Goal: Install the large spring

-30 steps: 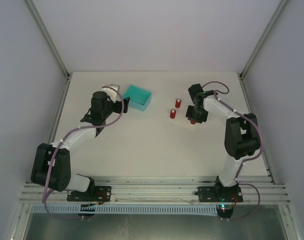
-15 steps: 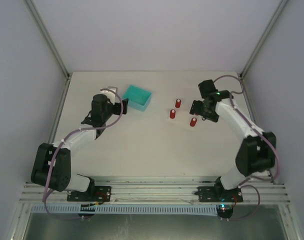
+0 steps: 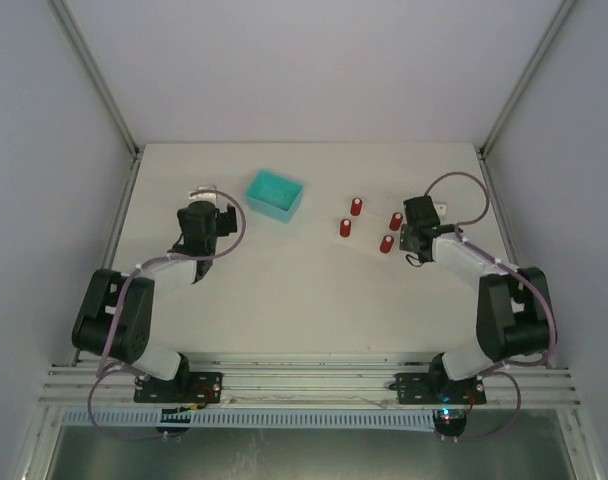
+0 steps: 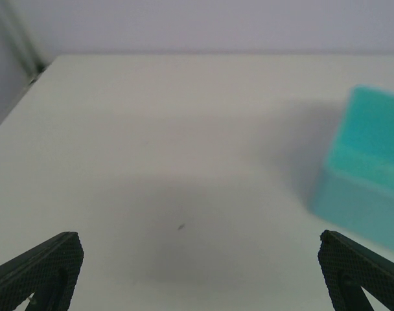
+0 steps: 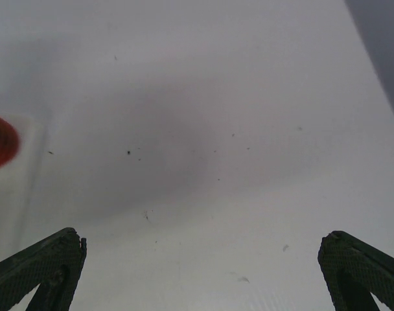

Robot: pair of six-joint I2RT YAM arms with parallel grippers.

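The large spring cannot be picked out with certainty. Four small red cylinders (image 3: pixel 395 221) stand at the corners of a pale, flat plate on the tabletop (image 3: pixel 284 290) to the left of the right hand (image 3: pixel 416 232), two just beside it and two farther off. Which of them, if any, is the spring is too small to tell. One shows as a red blur at the left edge of the right wrist view.

The right hand's fingers (image 5: pixel 54 259) are spread wide with nothing between them. The left hand (image 3: pixel 197 218) is likewise fully spread and empty, with the teal bin (image 3: pixel 275 194) ahead and to its right.

To do the step well, the robot would likely need to settle which piece is wanted first, centre the fingers over it, and close squarely so it stays upright.

The tabletop is plain and pale, faintly speckled, and closed in by white walls (image 3: pixel 304 70) with metal corner rails.
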